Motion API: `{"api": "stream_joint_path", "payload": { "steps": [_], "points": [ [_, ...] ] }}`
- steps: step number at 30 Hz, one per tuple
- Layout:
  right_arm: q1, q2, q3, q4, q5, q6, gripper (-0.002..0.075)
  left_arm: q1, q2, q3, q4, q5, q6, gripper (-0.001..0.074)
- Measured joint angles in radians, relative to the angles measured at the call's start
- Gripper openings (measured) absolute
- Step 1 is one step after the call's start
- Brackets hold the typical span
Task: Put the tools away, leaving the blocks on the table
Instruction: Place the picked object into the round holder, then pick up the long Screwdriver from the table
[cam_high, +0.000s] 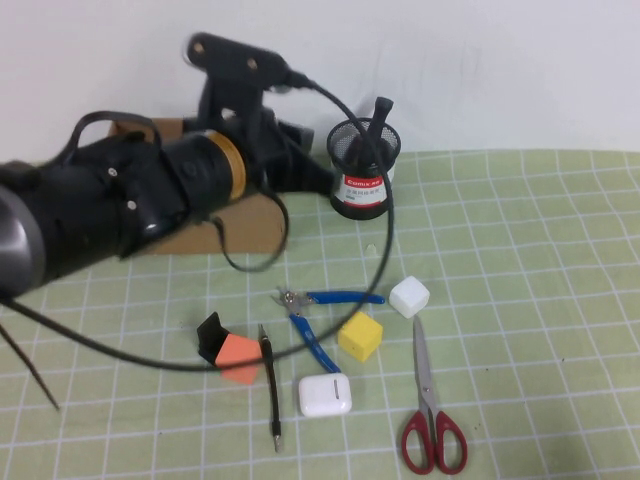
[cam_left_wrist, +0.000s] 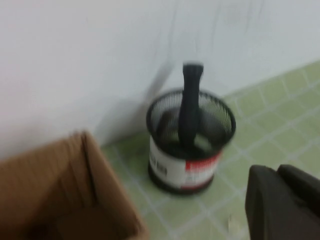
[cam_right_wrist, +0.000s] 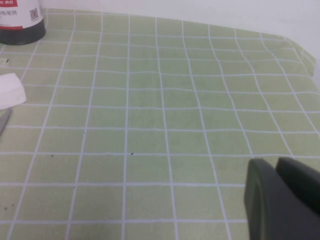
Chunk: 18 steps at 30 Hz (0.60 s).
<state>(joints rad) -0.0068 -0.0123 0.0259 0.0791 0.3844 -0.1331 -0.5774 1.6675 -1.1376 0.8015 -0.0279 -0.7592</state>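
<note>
The thick black-handled screwdriver (cam_high: 381, 118) (cam_left_wrist: 190, 100) stands upright in a black mesh cup (cam_high: 364, 170) (cam_left_wrist: 189, 145) at the back. My left gripper (cam_left_wrist: 278, 172) hovers just beside that cup, shut and empty. On the green grid mat (cam_high: 540, 250) lie the blue-handled pliers (cam_high: 318, 312), the thin black screwdriver (cam_high: 271, 385) and the red-handled scissors (cam_high: 431, 420). Among them sit the orange block (cam_high: 239, 358), yellow block (cam_high: 360, 337) and white block (cam_high: 409, 297) (cam_right_wrist: 10, 90). My right gripper (cam_right_wrist: 276, 165) is shut and empty over bare mat, outside the high view.
A cardboard box (cam_high: 235, 228) (cam_left_wrist: 60, 190) stands left of the cup, under my left arm (cam_high: 120, 200). A white earbud case (cam_high: 325, 395) lies near the front, and a small black piece (cam_high: 210, 336) leans against the orange block. A white wall closes the back.
</note>
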Motion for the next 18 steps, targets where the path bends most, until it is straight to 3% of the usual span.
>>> {"api": "stream_joint_path", "payload": {
  "steps": [4,7,13,18],
  "points": [
    [0.0,0.0,0.0,0.0,0.0,0.0,-0.0011,-0.053,-0.013,0.016,-0.416,0.196,0.48,-0.0001],
    [0.0,0.0,0.0,0.0,0.0,0.0,-0.0011,-0.078,-0.013,0.02,-0.621,0.389,0.662,-0.0001],
    [0.0,0.0,0.0,0.0,0.0,0.0,-0.0011,-0.1,-0.013,0.02,-0.749,0.689,0.701,-0.0001],
    [0.0,0.0,0.0,0.0,0.0,0.0,-0.0011,-0.1,-0.001,0.02,-0.766,0.756,0.685,-0.0001]
  ]
}}
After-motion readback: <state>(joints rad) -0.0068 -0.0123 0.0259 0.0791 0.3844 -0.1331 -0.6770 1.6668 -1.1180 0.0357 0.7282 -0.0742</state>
